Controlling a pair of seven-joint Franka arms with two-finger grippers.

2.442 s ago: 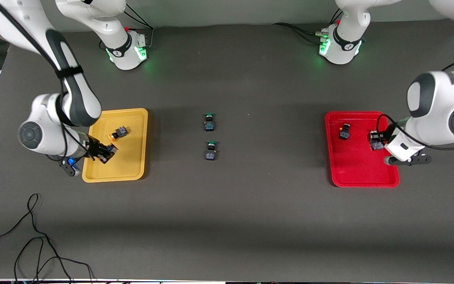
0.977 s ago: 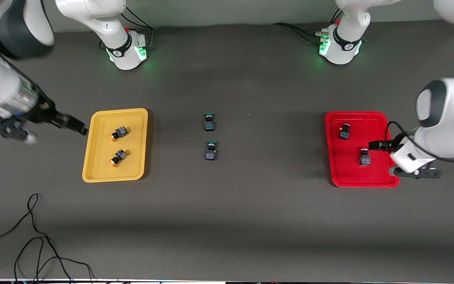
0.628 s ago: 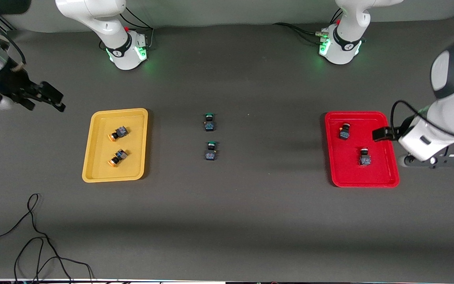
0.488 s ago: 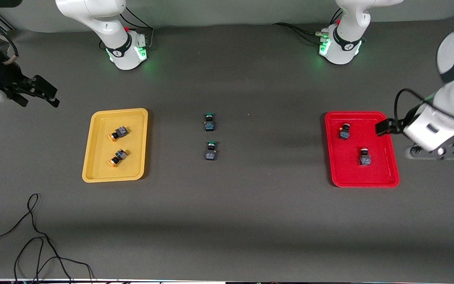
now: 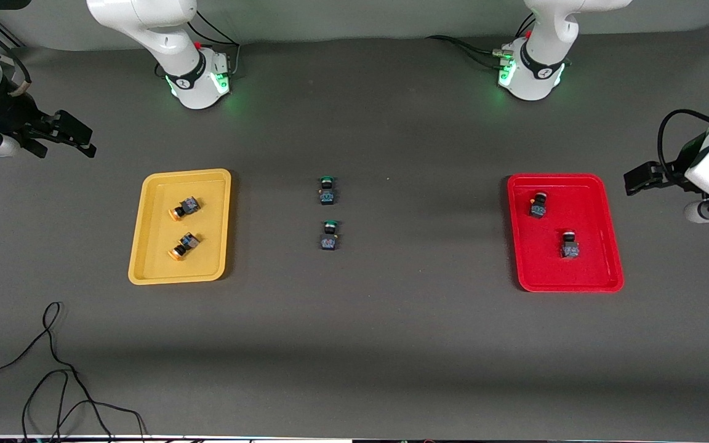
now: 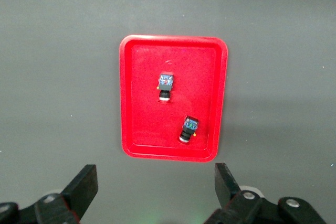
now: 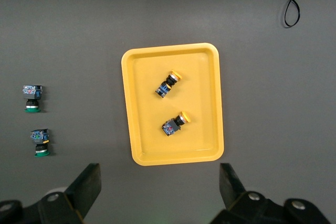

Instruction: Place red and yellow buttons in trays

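- Both yellow buttons [image 5: 184, 207] [image 5: 183, 245] lie tipped on their sides inside the yellow tray [image 5: 145, 246], toward the right arm's end of the counter [image 5: 391, 344]. Both red buttons [image 5: 538, 205] [image 5: 569, 243] sit inside the red tray [image 5: 607, 271], toward the left arm's end. By the look of it the sorting is done, so most of what remains to go wrong lies in needless further moves.
- The right gripper [image 5: 74, 138] hangs over bare counter just off the yellow tray's end, its fingers [image 7: 86, 184] spread wide and holding nothing. A careless sweep low over the tray could clip the rim and shove it, or roll the tipped buttons around.
- The left gripper [image 5: 637, 179] hangs over the counter beside the red tray, fingers [image 6: 84, 184] also wide apart and empty. The same risk applies: a low pass across the raised rim could drag the light tray and scatter what is in it.
- Two green buttons [image 5: 327, 190] [image 5: 328, 236] lie in the middle of the counter, well apart from both trays. They look just like the others apart from the cap colour, so a likely mistake would be an arm picking one and dropping it into a tray where it does not belong.
- A loose black cable [image 5: 53, 369] lies on the counter nearer the front camera than the yellow tray; it looks clear of both arms, though a wide low swing by the right arm might catch it.
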